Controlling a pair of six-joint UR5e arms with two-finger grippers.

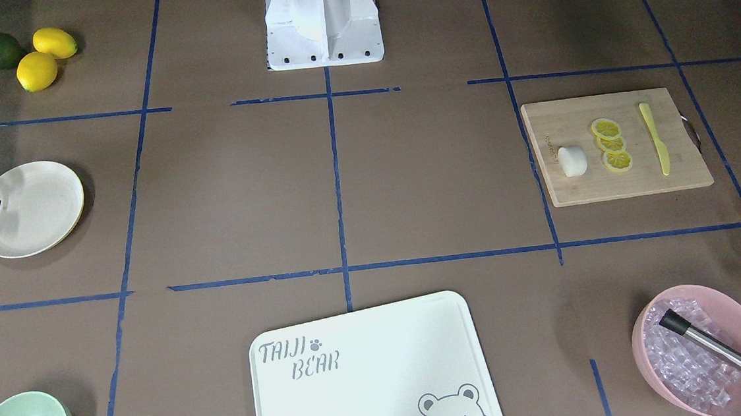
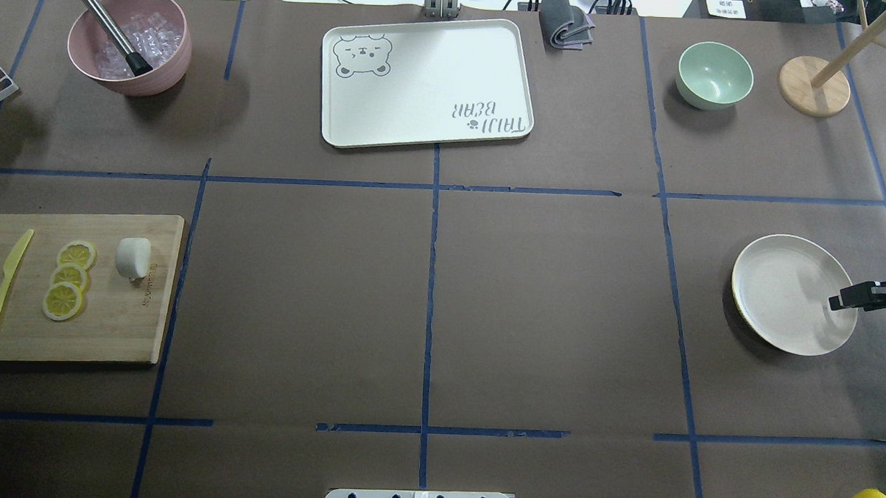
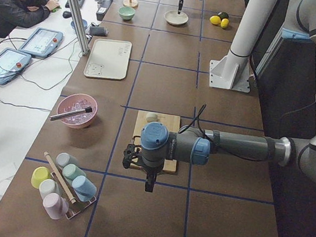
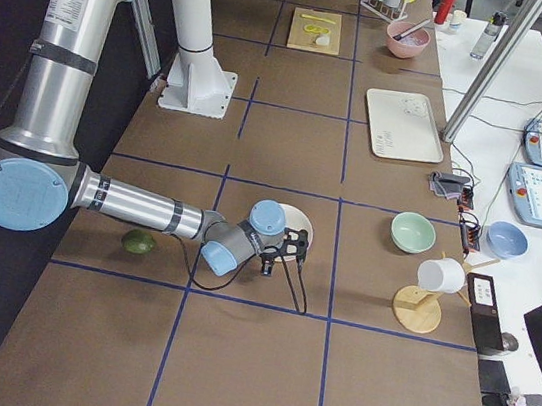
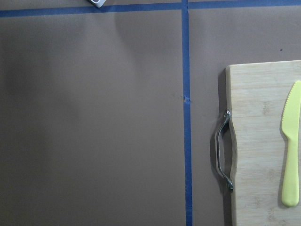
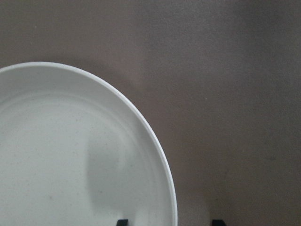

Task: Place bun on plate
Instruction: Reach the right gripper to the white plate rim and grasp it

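- Bun (image 2: 133,257) sits on the wooden cutting board (image 2: 116,326), at the board end nearest the middle of the surface (image 2: 544,297). It is just beside three lemon slices (image 2: 70,279), with a yellow knife (image 2: 5,284) beyond them.
- Plate (image 2: 781,283) lies on the robot's right side of the surface, well apart from bun and board.
- Right end effector (image 2: 839,300) is over the plate's outer rim, released. The wrist view shows its fingertips (image 6: 122,221) spread, with the rim running between them.
- Left end effector (image 3: 148,183) hangs pointing down, just off the board's handle end. Released.
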